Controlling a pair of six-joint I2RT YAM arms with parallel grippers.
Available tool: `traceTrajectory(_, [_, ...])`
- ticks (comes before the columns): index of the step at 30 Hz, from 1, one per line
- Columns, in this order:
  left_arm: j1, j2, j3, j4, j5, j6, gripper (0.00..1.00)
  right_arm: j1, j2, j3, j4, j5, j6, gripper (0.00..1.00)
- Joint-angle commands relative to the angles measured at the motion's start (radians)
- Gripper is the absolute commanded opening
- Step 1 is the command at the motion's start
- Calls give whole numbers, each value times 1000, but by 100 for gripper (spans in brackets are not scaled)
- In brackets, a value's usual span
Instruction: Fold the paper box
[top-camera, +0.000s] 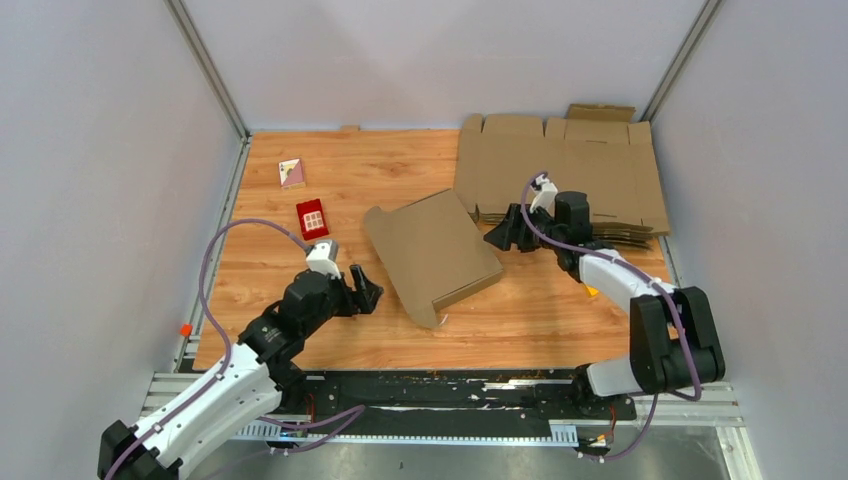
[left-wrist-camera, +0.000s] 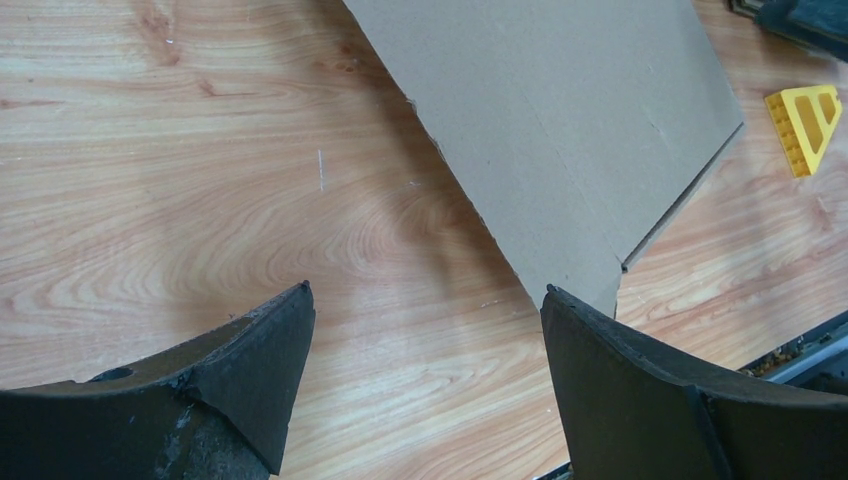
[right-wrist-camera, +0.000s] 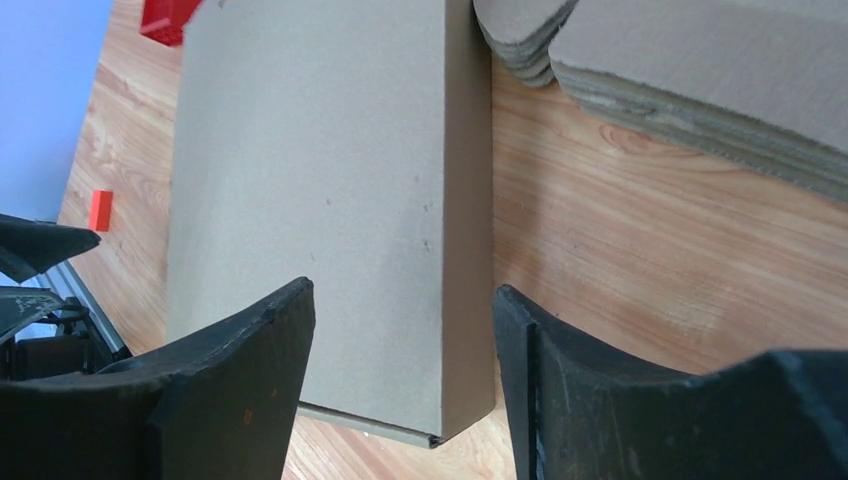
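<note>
The paper box (top-camera: 432, 255) lies in the middle of the table, its lid folded over but its front flap not yet tucked in, one corner pointing at the near edge. My left gripper (top-camera: 370, 291) is open just left of that near corner and touches nothing. In the left wrist view the box (left-wrist-camera: 560, 130) lies ahead, its corner by the right fingertip, and bare wood shows between the open fingers of the left gripper (left-wrist-camera: 427, 288). My right gripper (top-camera: 498, 237) is at the box's right end. In the right wrist view the right gripper (right-wrist-camera: 402, 286) stands open astride the box's (right-wrist-camera: 320, 200) side edge, clear of it.
A pile of flat cardboard sheets (top-camera: 560, 170) fills the back right, close behind the right arm, and shows as the pile (right-wrist-camera: 700, 90) from the right wrist. A small red box (top-camera: 312, 218) and a small pale box (top-camera: 291, 173) sit at the left. A yellow piece (left-wrist-camera: 806, 120) lies near the right arm.
</note>
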Motion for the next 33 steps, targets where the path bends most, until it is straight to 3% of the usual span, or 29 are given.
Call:
traceTrajectory(1, [-1, 25, -3, 67, 3, -1, 90, 15, 72, 56, 3, 2, -14, 64])
traceTrajectory(14, [8, 61, -8, 116, -7, 47, 90, 17, 266, 67, 104, -84, 83, 56])
traceTrajectory(21, [20, 136, -16, 187, 13, 47, 90, -11, 362, 77, 116, -136, 116, 46])
traceTrajectory(33, [55, 154, -4, 206, 22, 48, 90, -87, 394, 56, 137, -160, 140, 33])
